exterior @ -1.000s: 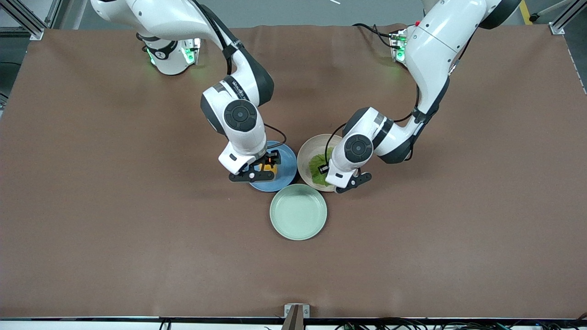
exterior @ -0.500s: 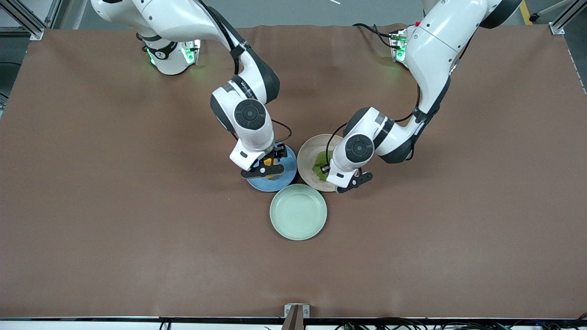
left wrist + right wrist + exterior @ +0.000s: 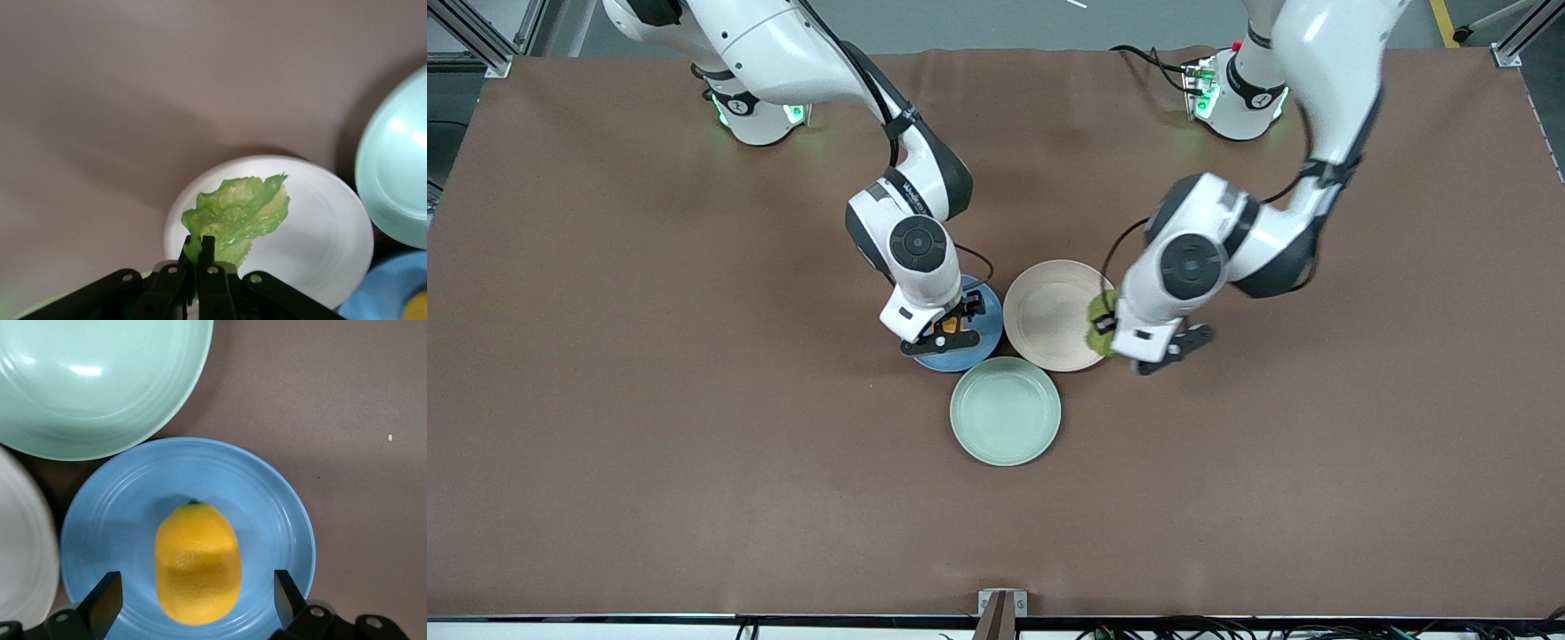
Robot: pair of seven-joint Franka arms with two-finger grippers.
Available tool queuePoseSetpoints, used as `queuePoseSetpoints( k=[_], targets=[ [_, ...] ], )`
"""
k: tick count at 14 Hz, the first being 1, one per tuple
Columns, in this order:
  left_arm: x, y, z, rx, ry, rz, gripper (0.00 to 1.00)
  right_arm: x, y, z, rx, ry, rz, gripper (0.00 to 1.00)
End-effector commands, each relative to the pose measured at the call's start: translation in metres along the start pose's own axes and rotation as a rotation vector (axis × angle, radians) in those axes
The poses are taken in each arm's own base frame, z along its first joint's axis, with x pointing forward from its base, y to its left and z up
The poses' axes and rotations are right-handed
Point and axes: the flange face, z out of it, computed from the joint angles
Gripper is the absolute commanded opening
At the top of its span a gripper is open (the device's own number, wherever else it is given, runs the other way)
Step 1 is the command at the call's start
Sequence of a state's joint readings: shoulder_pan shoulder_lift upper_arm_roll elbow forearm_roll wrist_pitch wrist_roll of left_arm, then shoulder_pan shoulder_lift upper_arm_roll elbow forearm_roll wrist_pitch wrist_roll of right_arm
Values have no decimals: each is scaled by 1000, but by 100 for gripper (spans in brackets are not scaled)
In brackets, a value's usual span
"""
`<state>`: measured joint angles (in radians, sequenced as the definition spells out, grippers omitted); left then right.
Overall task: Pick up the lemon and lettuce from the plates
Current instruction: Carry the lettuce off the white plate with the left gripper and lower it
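Note:
The yellow-orange lemon (image 3: 198, 563) lies on the blue plate (image 3: 267, 500). My right gripper (image 3: 193, 601) is open, with one finger on each side of the lemon and not touching it. In the front view the right gripper (image 3: 953, 322) is over the blue plate (image 3: 960, 357), and a bit of the lemon (image 3: 949, 326) shows under it. My left gripper (image 3: 198, 243) is shut on the stem end of the green lettuce (image 3: 240, 213) and holds it in the air above the beige plate (image 3: 320, 253). In the front view the lettuce (image 3: 1098, 325) hangs at the left gripper (image 3: 1116, 336), over the rim of the bare beige plate (image 3: 1049, 316).
A pale mint-green plate (image 3: 1005, 411) sits nearer the front camera, touching both other plates; it also shows in the right wrist view (image 3: 100, 380) and in the left wrist view (image 3: 400, 180). Brown table cloth (image 3: 694, 444) surrounds the plates.
My left gripper has lifted the lettuce off the beige plate and moved toward the left arm's end. My right gripper has shifted slightly over the blue plate, still open around the lemon.

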<state>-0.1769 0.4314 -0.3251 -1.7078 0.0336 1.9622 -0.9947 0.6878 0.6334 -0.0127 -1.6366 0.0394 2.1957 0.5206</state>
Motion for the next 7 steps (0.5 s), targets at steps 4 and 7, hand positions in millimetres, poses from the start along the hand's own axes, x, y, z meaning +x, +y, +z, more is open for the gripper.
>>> queuePoseSetpoints(
  k=[4, 7],
  targets=[
    [111, -128, -11, -1, -40, -22, 0, 0, 4, 17, 4, -26, 3, 100],
    [168, -190, 27, -20, -98, -85, 0, -3, 0, 26, 1, -35, 0, 94]
  ],
)
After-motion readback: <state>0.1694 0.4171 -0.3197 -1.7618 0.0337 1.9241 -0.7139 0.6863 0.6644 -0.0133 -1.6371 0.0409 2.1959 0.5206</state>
